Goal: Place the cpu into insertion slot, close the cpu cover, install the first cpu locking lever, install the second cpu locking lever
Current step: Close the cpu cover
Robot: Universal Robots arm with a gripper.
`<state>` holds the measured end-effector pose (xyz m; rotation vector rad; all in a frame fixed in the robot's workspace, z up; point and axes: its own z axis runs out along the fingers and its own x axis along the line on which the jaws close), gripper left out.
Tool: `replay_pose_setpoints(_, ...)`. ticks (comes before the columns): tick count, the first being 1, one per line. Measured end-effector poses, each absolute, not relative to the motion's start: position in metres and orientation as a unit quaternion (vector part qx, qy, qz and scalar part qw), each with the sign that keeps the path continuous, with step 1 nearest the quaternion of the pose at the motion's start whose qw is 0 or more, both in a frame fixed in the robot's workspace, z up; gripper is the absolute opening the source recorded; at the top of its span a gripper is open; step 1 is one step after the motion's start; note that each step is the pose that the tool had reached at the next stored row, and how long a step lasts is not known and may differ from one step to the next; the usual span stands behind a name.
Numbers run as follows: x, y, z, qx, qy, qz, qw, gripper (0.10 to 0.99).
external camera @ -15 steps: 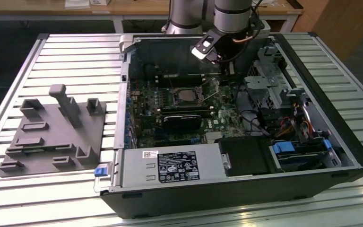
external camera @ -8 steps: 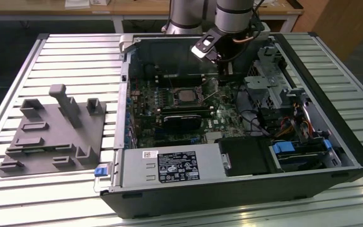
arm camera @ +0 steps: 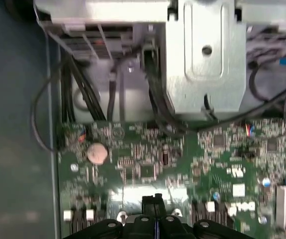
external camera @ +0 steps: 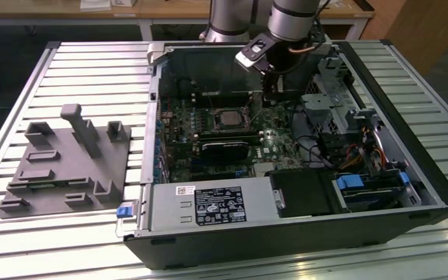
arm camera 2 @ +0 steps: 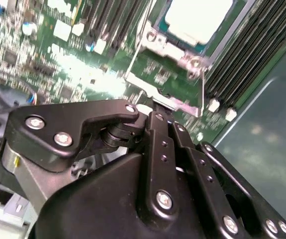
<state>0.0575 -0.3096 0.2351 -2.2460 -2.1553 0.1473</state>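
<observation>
The cpu (arm camera 2: 197, 17) sits in the insertion slot (external camera: 230, 118), its pale face up; the cpu cover (arm camera 2: 175, 50) looks to lie down around that face as a silver frame, though its far edge is cut off in the second wrist view. The gripper (external camera: 268, 104) hangs low over the motherboard (external camera: 282, 137), just beside the slot on the exterior view's right; its black fingers are drawn narrow, pressed together with nothing seen between them, in both wrist views (arm camera 2: 155, 110) (arm camera: 155, 200). The tips come down beside the slot's rim, at a silver metal piece; whether they touch it I cannot tell, because the gripper's own linkage covers that spot. A thin metal rod (arm camera 2: 202, 84) runs along the side of the slot nearest the long black memory slots (arm camera 2: 247, 55), which lie just beside it.

A black expansion card (external camera: 226, 146) lies near the slot on the nearer side in the exterior view; the power supply (external camera: 208, 204) is farther out the same way, against the wall of the computer case (external camera: 286, 245). The metal drive cage (external camera: 329, 111) stands beyond the gripper from the slot, with black cables (arm camera: 83, 94) trailing from it to the board's edge; a coin cell (arm camera: 96, 153) sits on the board there. Well apart from the slot, outside the case on the exterior view's left, a grey fixture plate (external camera: 60, 163) rests on the slatted table (external camera: 91, 64).
</observation>
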Motion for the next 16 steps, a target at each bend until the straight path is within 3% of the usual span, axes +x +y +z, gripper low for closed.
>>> replay_pose_setpoints(16,0.025,-0.310,0.235,-0.721,-0.692,0.043,0.009,0.106)
